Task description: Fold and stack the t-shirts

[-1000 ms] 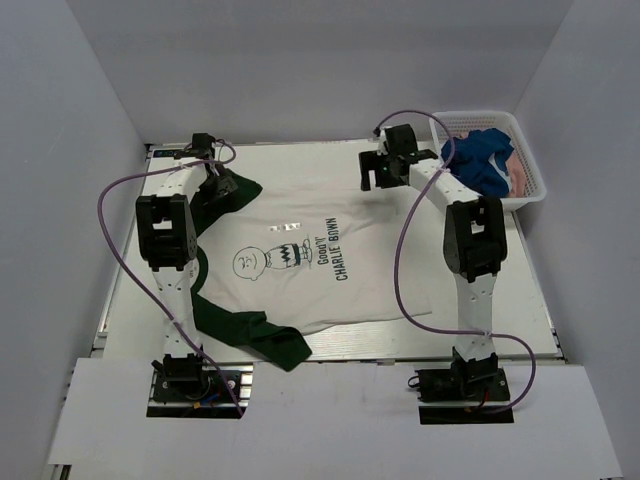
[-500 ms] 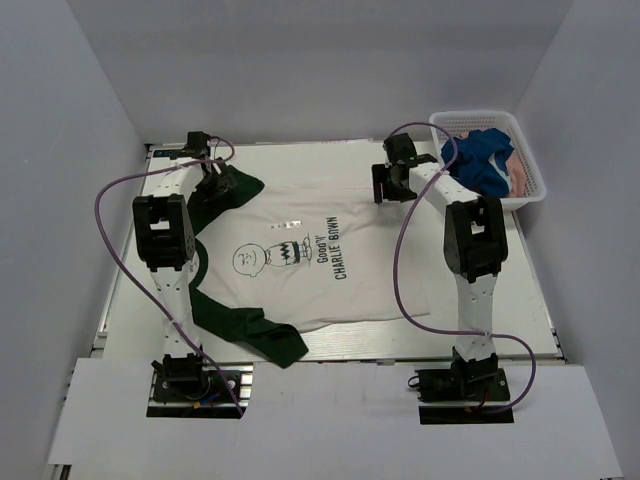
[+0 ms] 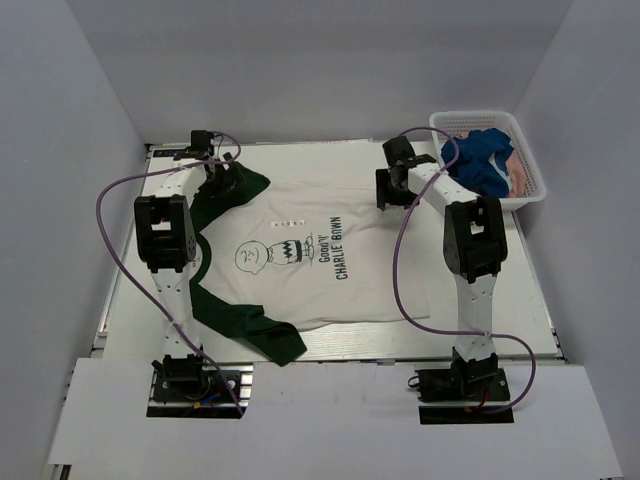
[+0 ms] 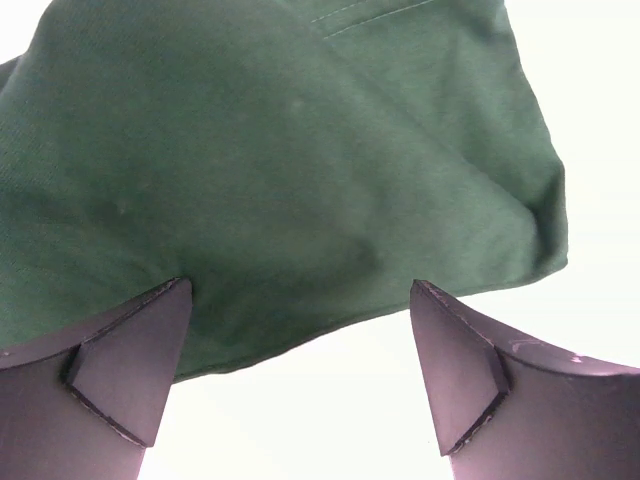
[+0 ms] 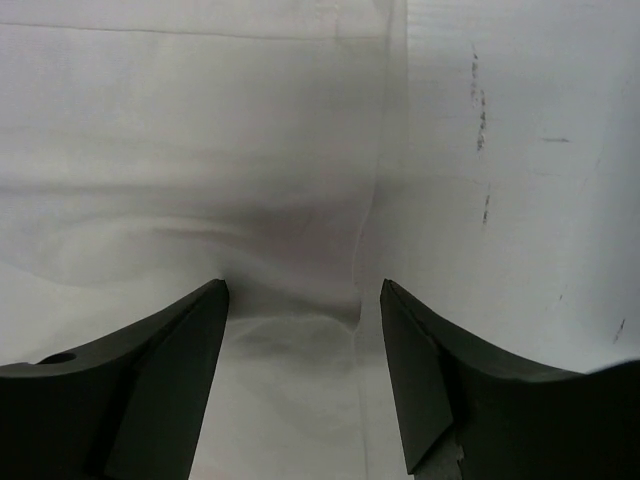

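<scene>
Right end effector (image 5: 305, 290), perhaps on t-shirt (image 5: 180, 120)

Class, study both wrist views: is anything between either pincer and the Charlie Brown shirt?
Nothing visible. The left pincer hangs open directly over the green sleeve; the right pincer, open, straddles the shirt's cream edge on the table.

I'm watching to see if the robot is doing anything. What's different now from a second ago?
The right gripper slid toward the arms' bases, to the cream t-shirt's far right corner. Its jaws narrowed around the cloth edge but are not pinching yet. The left gripper stayed open over the green sleeve, which shifted only slightly. The rest of the shirt and the basket with the blue shirt stayed put.
</scene>
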`<action>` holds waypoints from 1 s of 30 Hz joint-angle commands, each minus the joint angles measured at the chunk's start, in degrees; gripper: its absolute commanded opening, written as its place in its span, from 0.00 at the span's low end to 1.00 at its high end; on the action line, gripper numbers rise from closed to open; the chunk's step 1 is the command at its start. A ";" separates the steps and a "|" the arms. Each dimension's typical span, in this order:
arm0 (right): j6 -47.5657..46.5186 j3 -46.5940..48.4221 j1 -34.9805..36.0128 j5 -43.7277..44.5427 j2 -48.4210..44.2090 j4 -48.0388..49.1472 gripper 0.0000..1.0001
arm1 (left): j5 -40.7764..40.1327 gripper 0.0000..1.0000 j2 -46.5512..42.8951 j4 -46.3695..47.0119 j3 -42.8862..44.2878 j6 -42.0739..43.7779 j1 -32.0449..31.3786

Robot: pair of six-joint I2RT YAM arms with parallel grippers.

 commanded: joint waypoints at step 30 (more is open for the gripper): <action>0.55 0.30 -0.73 10.25 -6.03 -3.67 0.00 | 1.26 1.00 -11.84 2.79 -4.95 0.66 -0.30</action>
